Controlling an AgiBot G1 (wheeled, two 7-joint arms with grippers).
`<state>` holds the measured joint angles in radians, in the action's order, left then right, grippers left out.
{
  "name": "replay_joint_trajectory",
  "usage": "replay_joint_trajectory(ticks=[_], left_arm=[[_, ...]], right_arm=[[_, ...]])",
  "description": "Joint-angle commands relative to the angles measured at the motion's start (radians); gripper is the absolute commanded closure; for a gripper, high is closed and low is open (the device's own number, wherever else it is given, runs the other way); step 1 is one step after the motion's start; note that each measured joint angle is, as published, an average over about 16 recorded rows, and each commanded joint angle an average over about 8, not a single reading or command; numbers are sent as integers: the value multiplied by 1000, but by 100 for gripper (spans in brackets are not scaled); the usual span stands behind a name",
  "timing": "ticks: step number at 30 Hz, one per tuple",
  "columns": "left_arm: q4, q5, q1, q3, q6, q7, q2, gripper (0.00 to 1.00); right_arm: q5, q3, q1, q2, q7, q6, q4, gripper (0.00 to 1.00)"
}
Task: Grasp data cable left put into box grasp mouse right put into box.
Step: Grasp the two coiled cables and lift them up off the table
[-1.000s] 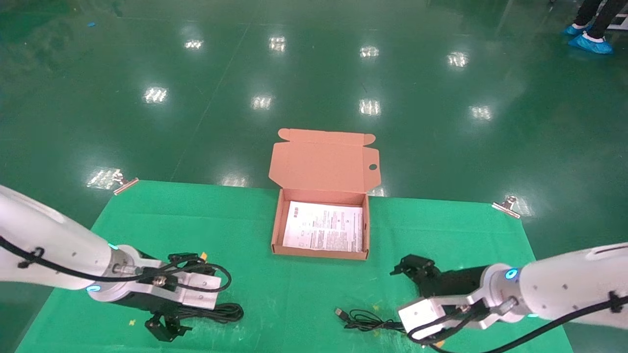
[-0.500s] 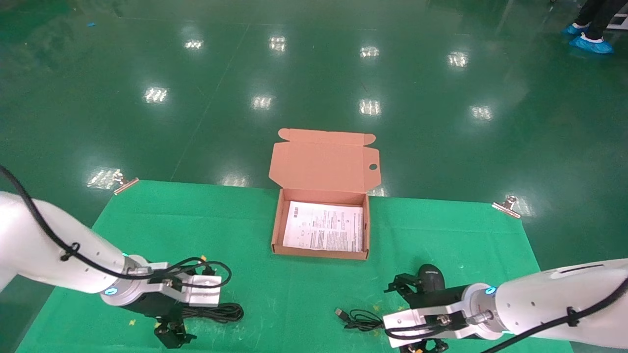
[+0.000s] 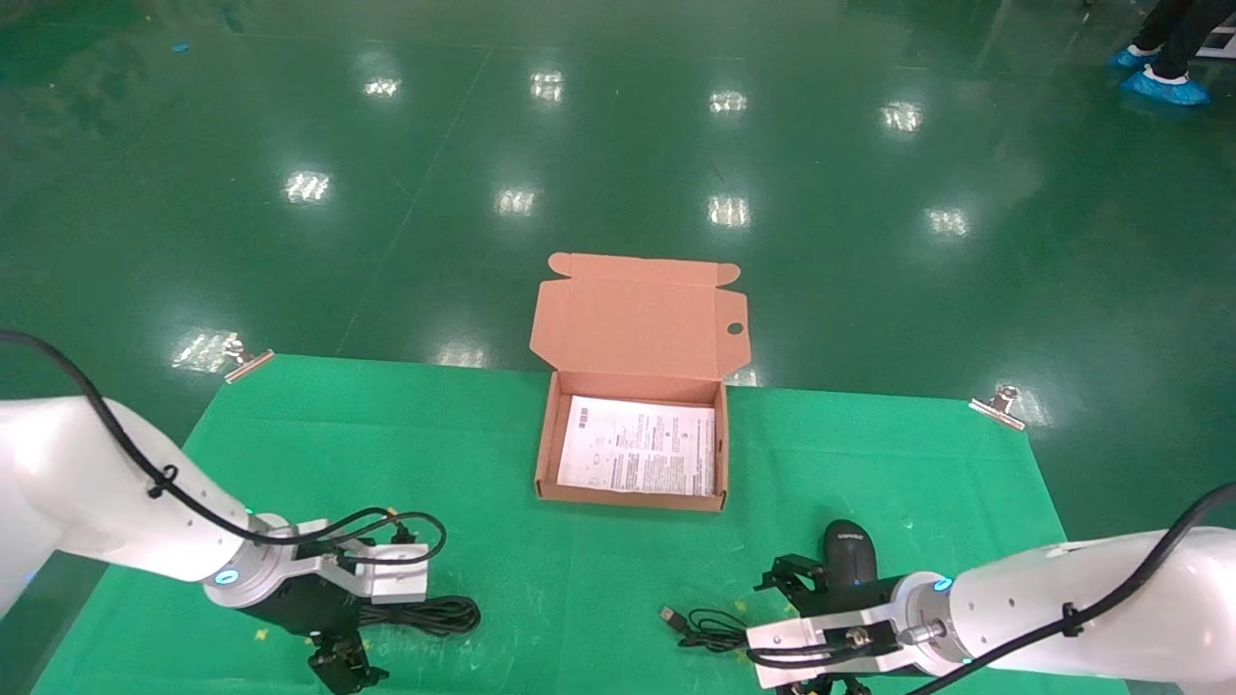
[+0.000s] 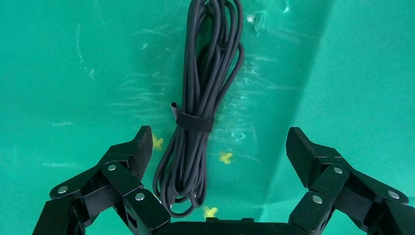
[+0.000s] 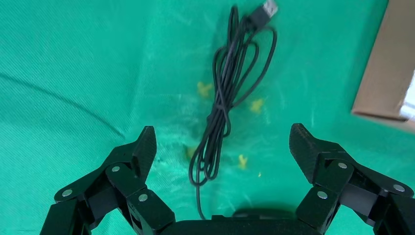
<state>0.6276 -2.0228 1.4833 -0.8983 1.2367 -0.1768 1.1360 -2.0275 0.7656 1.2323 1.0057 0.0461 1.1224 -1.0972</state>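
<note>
Green cloth [image 3: 541,434] covers our table. At its left, our left gripper [image 4: 218,147] hovers with fingers spread wide and empty, straddling the bundled black data cable [image 4: 198,103] on the cloth. In the middle, the cardboard box [image 3: 630,502] lies open, holding only a printed sheet [image 3: 637,446]. At right, our right gripper [image 5: 222,142] hangs wide open and empty above the mouse [image 3: 850,552] cord [image 5: 227,93]. We judge nothing packed yet.

Data cable [image 4: 195,122] – black bundle, strapped, near left. Mouse [image 3: 850,552] – black, upright, near right, cord [image 5: 225,98] loose. Box [image 3: 548,454] – open, centre.
</note>
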Motion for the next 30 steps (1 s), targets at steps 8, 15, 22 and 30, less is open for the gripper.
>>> replay_joint_trajectory(ticks=[8, 15, 22, 30], left_arm=[[-94, 0, 9, 3, -51, 62, 27, 54], [-112, 5, 10, 7, -64, 67, 30, 100], [-103, 4, 10, 5, -59, 65, 28, 100], [-97, 2, 10, 4, -55, 64, 27, 100]], right_arm=[[3, -6, -7, 20, 35, -52, 72, 56], [2, -7, -7, 23, 43, -68, 84, 100], [2, -7, -7, 22, 39, -61, 79, 100], [3, -7, -6, 21, 37, -57, 75, 100]])
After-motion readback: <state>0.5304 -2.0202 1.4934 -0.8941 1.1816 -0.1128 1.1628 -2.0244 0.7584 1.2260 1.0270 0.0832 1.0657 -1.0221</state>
